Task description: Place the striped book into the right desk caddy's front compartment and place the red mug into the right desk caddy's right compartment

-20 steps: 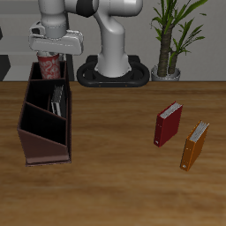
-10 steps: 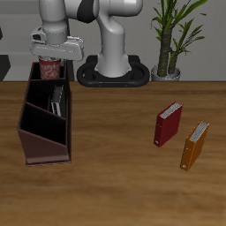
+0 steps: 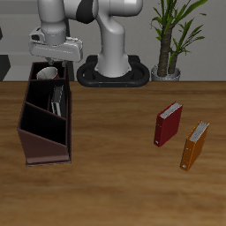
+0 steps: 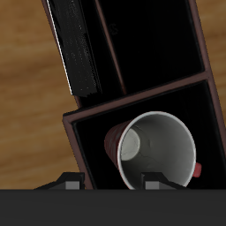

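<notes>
The right desk caddy (image 3: 41, 148) is a long dark reddish-brown box near the table's edge. The red mug (image 3: 48, 73) lies tipped inside its small squarish end section, the right compartment (image 4: 93, 132). In the wrist view the red mug (image 4: 155, 152) shows its pale grey inside. The striped book (image 3: 56, 99) stands on edge in a long narrow section beside a slanted divider, and it also shows in the wrist view (image 4: 75, 44). My gripper (image 3: 55, 53) hangs open just above the mug, touching nothing. Its fingertips (image 4: 71, 183) are spread apart over the right compartment.
A red book (image 3: 168, 124) and an orange book (image 3: 195, 145) stand on the wooden table far from the caddy. A potted plant (image 3: 172, 40) and the robot's base (image 3: 113, 72) are at the back.
The gripper let go of the red mug. The mug dropped into the caddy's end section and tipped over.
</notes>
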You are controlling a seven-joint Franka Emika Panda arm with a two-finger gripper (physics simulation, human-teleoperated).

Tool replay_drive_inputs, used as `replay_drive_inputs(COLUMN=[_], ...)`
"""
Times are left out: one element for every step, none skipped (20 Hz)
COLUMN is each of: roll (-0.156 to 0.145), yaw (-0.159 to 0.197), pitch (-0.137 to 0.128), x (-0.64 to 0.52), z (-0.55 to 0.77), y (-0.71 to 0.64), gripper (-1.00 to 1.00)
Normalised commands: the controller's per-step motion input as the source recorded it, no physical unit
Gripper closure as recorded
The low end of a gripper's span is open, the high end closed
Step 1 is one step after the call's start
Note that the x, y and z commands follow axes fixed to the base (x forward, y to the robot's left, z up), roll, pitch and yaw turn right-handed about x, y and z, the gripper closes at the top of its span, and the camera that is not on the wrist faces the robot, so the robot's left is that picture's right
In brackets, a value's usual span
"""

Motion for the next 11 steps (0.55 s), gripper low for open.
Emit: replay_drive_inputs(roll=[0.064, 0.0, 0.0, 0.0, 0.0, 0.111, 0.0, 0.015, 0.0, 0.086, 0.031], yaw=[0.061, 0.0, 0.0, 0.0, 0.0, 0.037, 0.0, 0.09, 0.0, 0.073, 0.034], pitch=[-0.036, 0.0, 0.0, 0.0, 0.0, 0.005, 0.0, -0.06, 0.0, -0.032, -0.026], x=[-0.06, -0.03, 0.0, 0.0, 0.0, -0.24, 0.0, -0.33, 0.0, -0.18, -0.09], z=[0.13, 0.0, 0.0, 0.0, 0.0, 0.17, 0.0, 0.41, 0.0, 0.37, 0.16], y=[0.29, -0.01, 0.0, 0.0, 0.0, 0.58, 0.0, 0.34, 0.0, 0.41, 0.13], gripper=[-1.0, -1.0, -1.0, -1.0, -1.0, -1.0, -1.0, -1.0, -1.0, -1.0, -1.0])
